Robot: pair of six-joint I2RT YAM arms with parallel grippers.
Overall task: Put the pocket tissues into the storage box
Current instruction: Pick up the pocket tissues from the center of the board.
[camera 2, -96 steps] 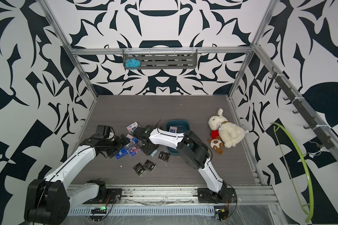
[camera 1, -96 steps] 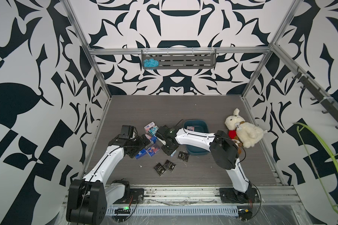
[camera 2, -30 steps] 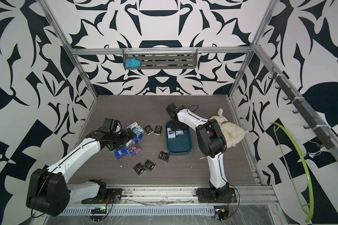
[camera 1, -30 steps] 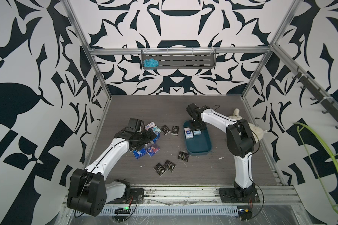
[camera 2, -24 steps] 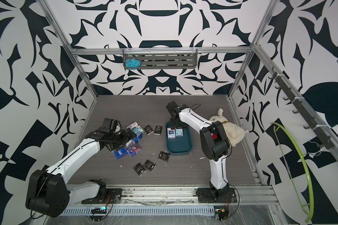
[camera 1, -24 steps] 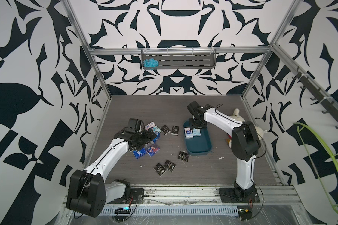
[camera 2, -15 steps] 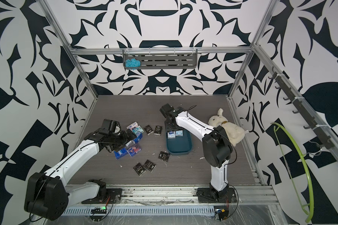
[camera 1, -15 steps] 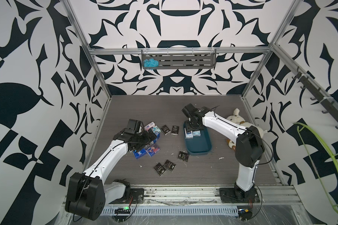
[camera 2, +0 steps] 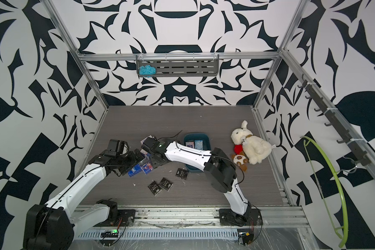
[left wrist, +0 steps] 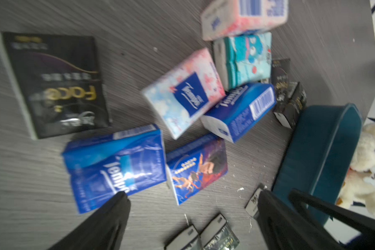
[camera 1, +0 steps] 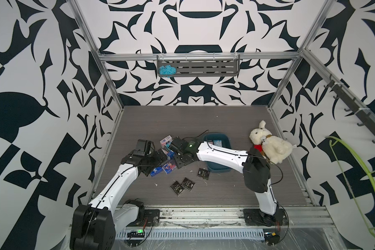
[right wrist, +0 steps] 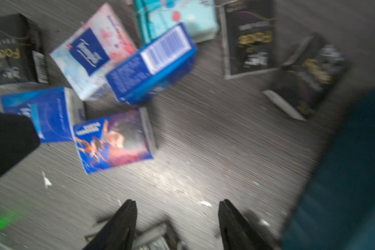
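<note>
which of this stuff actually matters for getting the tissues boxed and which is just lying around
For the job:
- the pocket tissues, the coloured ones in a heap
- the black packets, scattered nearer the front
- the storage box, two packets in it

Just lying about:
- the plush rabbit
- the small brown-and-white toy beside it
- the blue yarn on the grey slotted shelf

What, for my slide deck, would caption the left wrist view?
Open left claw hovers over scattered pocket tissue packets beside the dark teal storage box.
</note>
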